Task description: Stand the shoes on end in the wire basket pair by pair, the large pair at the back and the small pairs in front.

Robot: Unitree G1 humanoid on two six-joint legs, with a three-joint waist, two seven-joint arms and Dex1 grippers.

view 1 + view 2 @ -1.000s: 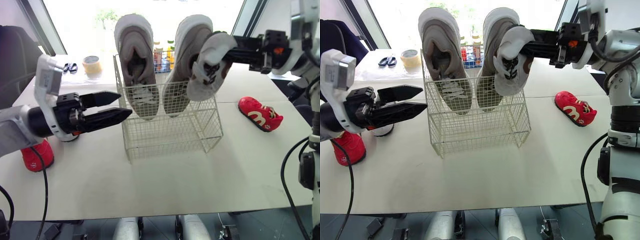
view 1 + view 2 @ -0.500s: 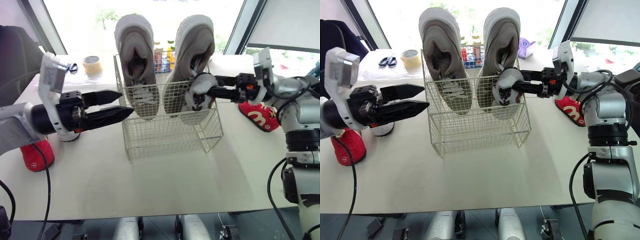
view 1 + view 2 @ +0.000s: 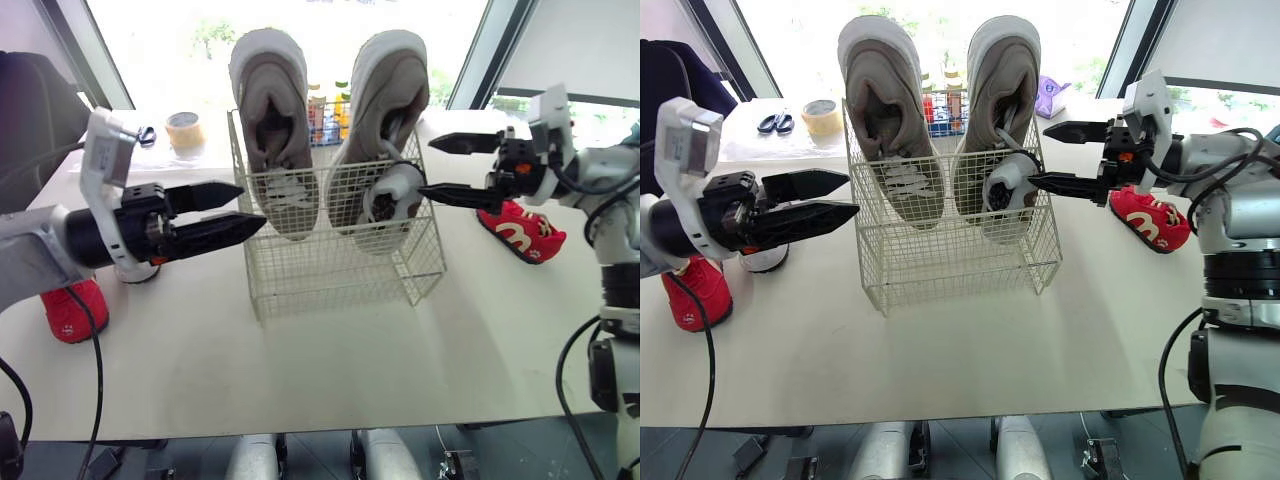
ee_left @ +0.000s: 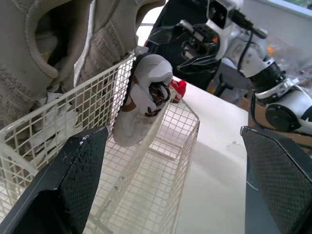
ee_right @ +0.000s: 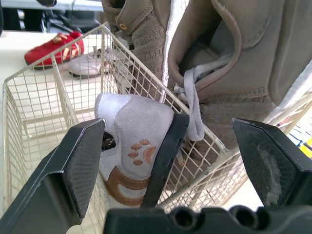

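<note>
Right eye view: beyond the wide-open, empty right end effector point(image 3: 1038, 153), one small white shoe point(image 3: 1002, 195) stands in the white wire basket point(image 3: 940, 262) before the large beige pair point(image 3: 885, 110); red shoes point(image 3: 1150, 222) lie outside.

Front-left of wire basket point(image 3: 330, 270) free; 1 white shoe point(image 3: 388, 198) fills front-right.

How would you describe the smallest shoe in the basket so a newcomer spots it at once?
Find the wire basket on the table, with two large grey shoes on end at its back. In front of the right-hand one sits a small white shoe with brown paw prints, the only white one inside.
</note>
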